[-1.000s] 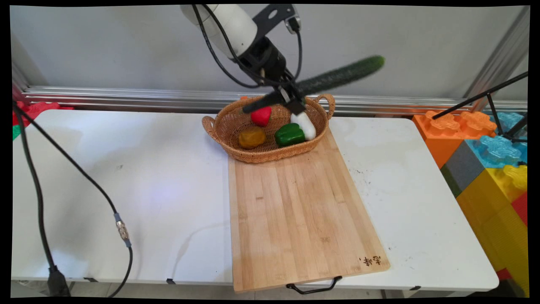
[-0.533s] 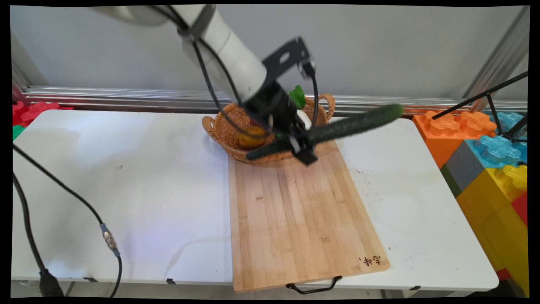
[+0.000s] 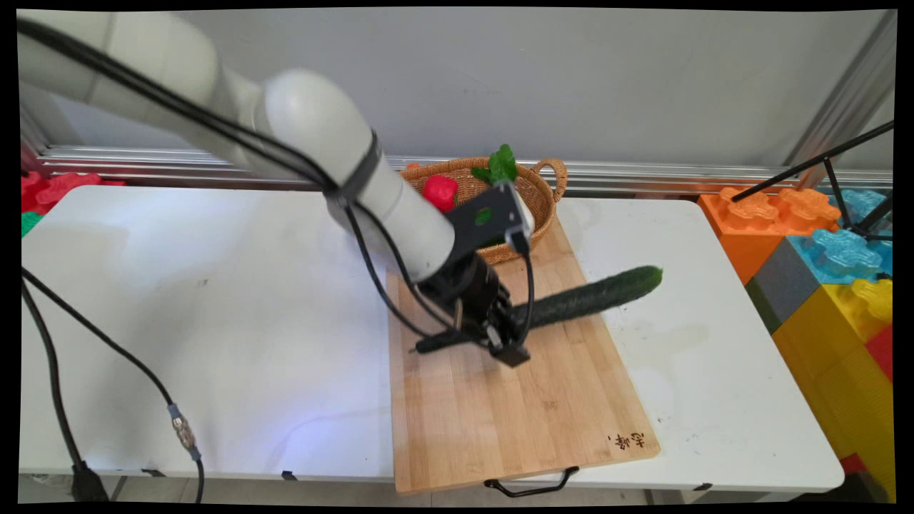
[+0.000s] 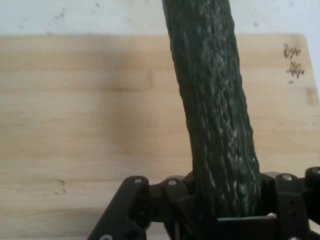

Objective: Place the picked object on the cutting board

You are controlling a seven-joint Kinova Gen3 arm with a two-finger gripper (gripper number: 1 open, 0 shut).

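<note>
Dark green cucumber (image 3: 593, 296) clamped in my pincer (image 3: 500, 335), off the bamboo cutting board (image 3: 500, 407), tip past its right edge | wicker basket (image 3: 543, 207) at the board's far edge | nothing set down on board.

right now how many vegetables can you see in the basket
3 show in the basket: a red pepper at its back left, a leafy green at the back rim, and a white vegetable mostly behind the arm. More may be hidden.
</note>
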